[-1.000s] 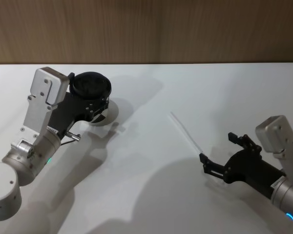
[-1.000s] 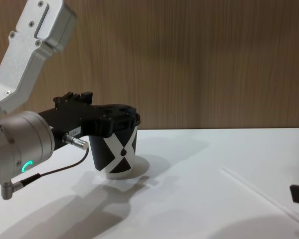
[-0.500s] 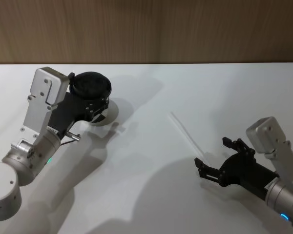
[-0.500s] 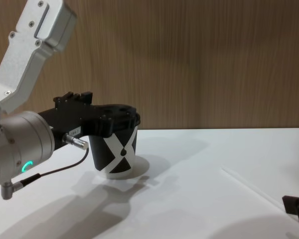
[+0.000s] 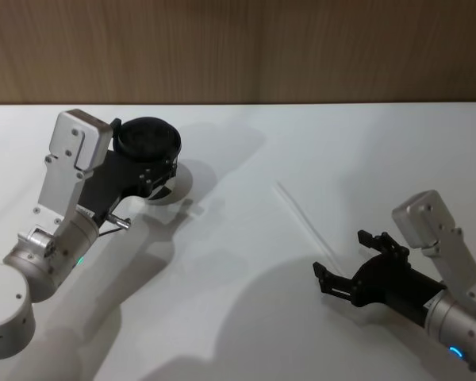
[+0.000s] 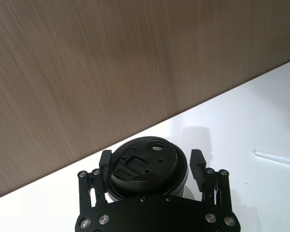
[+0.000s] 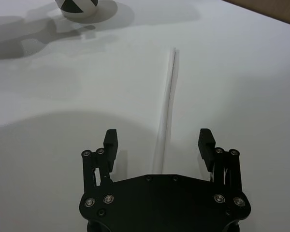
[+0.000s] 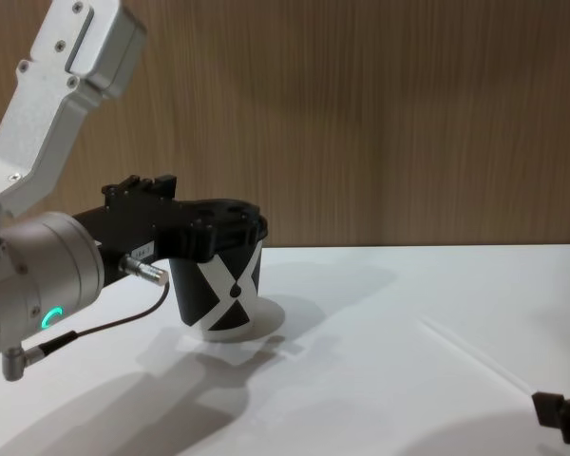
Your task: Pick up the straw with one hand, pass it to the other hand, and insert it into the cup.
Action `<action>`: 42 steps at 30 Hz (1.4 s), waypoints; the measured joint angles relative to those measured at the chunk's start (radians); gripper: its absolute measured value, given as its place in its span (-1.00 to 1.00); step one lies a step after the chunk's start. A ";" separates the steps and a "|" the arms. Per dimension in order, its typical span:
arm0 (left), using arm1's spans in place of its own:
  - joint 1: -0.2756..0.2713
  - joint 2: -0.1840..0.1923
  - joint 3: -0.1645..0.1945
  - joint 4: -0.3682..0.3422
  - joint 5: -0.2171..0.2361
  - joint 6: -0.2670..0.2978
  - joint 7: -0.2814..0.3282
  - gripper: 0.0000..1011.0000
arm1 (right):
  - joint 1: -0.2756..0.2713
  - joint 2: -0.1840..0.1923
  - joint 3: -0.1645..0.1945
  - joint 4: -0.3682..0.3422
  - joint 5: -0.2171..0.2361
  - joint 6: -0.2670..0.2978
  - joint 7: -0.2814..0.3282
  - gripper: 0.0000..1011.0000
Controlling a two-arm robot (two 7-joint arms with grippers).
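While L gripper point(image 6: 151, 157) flanks the cup point(image 8: 218, 294), the straw point(image 5: 301, 216) runs lengthwise straight ahead of the nearer, wide-open R gripper point(image 5: 341, 252).

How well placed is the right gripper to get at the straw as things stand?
Probably yes. The right gripper is open, and the straw lies flat on the table, running in between its fingers. Nothing stands between them, and the cup sits far off.
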 joint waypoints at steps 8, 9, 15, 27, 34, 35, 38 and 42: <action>0.000 0.000 0.000 0.000 0.000 0.000 0.000 0.98 | 0.011 -0.011 -0.002 0.018 0.000 0.015 0.004 0.98; 0.000 0.000 0.000 0.000 0.000 0.000 0.000 0.98 | 0.013 -0.013 -0.002 0.021 -0.001 0.017 0.006 0.98; 0.000 0.000 0.000 0.000 0.000 0.000 0.000 0.98 | 0.019 -0.017 -0.002 0.031 -0.005 0.019 0.010 0.98; 0.000 0.000 0.000 0.000 0.000 0.000 0.000 0.98 | 0.025 -0.022 0.000 0.049 -0.019 0.019 0.018 0.98; 0.000 0.000 0.000 0.000 0.000 0.000 0.000 0.98 | 0.025 -0.024 0.002 0.053 -0.023 0.018 0.022 0.98; 0.000 0.000 0.000 0.000 0.000 0.000 0.000 0.98 | 0.024 -0.024 0.003 0.054 -0.024 0.017 0.023 0.98; 0.000 0.000 0.000 0.000 0.000 0.000 0.000 0.98 | 0.023 -0.024 0.003 0.055 -0.026 0.014 0.024 0.98; 0.000 0.000 0.000 0.000 0.000 0.000 0.000 0.98 | 0.021 -0.024 0.004 0.056 -0.028 0.011 0.025 0.81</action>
